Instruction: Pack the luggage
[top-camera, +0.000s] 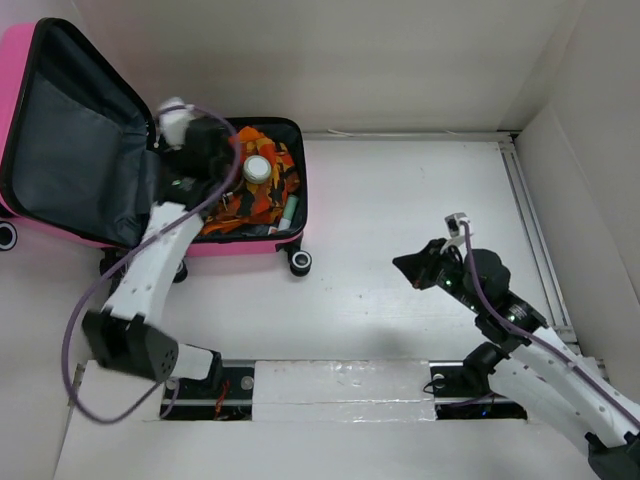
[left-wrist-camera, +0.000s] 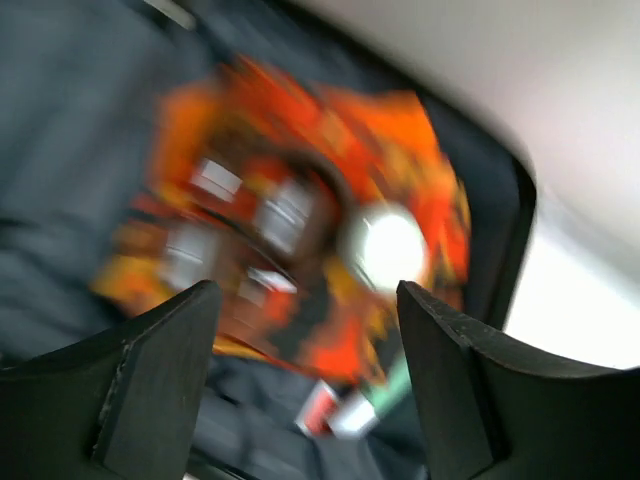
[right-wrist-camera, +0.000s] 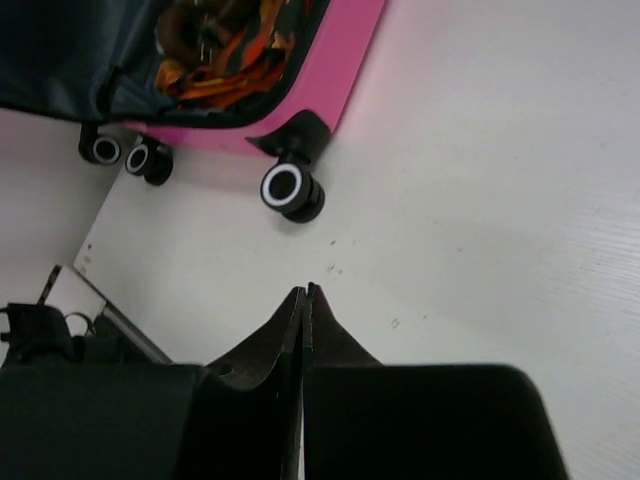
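Note:
The hot-pink suitcase (top-camera: 296, 205) lies open at the far left, its lid (top-camera: 60, 140) propped up with dark grey lining. Inside lie an orange patterned cloth (top-camera: 255, 190), a round white-capped jar (top-camera: 258, 168) and a small tube (top-camera: 286, 211). My left gripper (top-camera: 205, 150) hovers over the suitcase's inside, open and empty; its wrist view is blurred and shows the cloth (left-wrist-camera: 300, 240), the jar (left-wrist-camera: 392, 248) and the tube (left-wrist-camera: 345, 408) between the fingers (left-wrist-camera: 165, 350). My right gripper (top-camera: 408, 264) is shut and empty above bare table, right of the suitcase (right-wrist-camera: 330, 60).
A suitcase wheel (top-camera: 299, 262) sticks out toward the right arm, also in the right wrist view (right-wrist-camera: 288, 190). White walls enclose the table; a rail (top-camera: 535, 230) runs along the right side.

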